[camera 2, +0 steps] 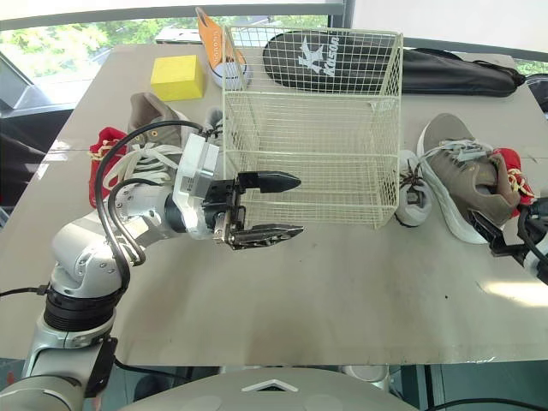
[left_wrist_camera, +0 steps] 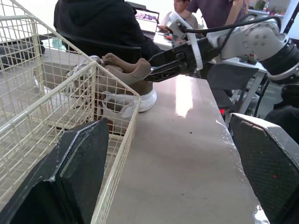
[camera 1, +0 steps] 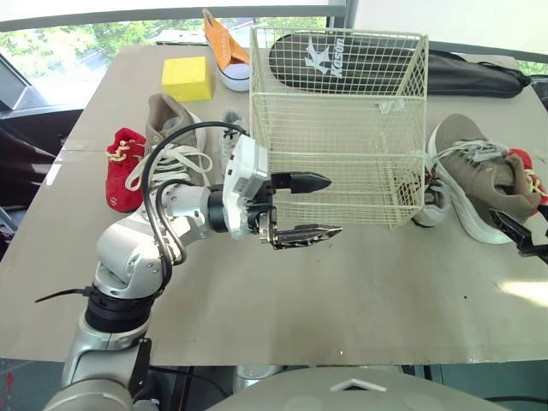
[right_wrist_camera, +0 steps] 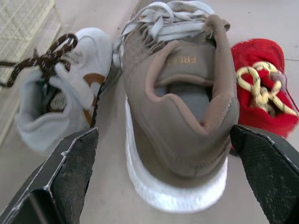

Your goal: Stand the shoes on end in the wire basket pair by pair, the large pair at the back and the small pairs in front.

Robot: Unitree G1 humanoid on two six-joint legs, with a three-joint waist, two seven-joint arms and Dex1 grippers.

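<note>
The left pincer (camera 1: 334,205) hangs released over the near half of the tabletop (camera 1: 360,300). Its two black fingers are spread one above the other and point to the right along the front wall of the wire basket (camera 1: 342,128), just beside the mesh.

At the tabletop's right edge the right pincer (right_wrist_camera: 163,133) is also released, with its fingers wide on either side of the heel of a large brown shoe (camera 1: 479,171). It cannot be told whether they touch it. That shoe rests on its sole, toe toward the far edge. A small red shoe (camera 1: 527,167) with yellow laces lies against its outer side. A small grey-white shoe (camera 1: 428,201) with dark laces sits between it and the basket's right wall.

The basket stands upright in the middle of the tabletop, open at the top. To its left lies a second large brown shoe (camera 1: 171,137) with white laces. A second small red shoe (camera 1: 124,167) lies beside that one, nearer the left edge, and a small white shoe (camera 1: 229,141) lies just beside the basket's left wall.

Farther back sit a yellow block (camera 1: 187,79) and an orange shoe (camera 1: 224,47) near the far edge. A black bag (camera 1: 462,75) stretches along that edge behind the basket.
</note>
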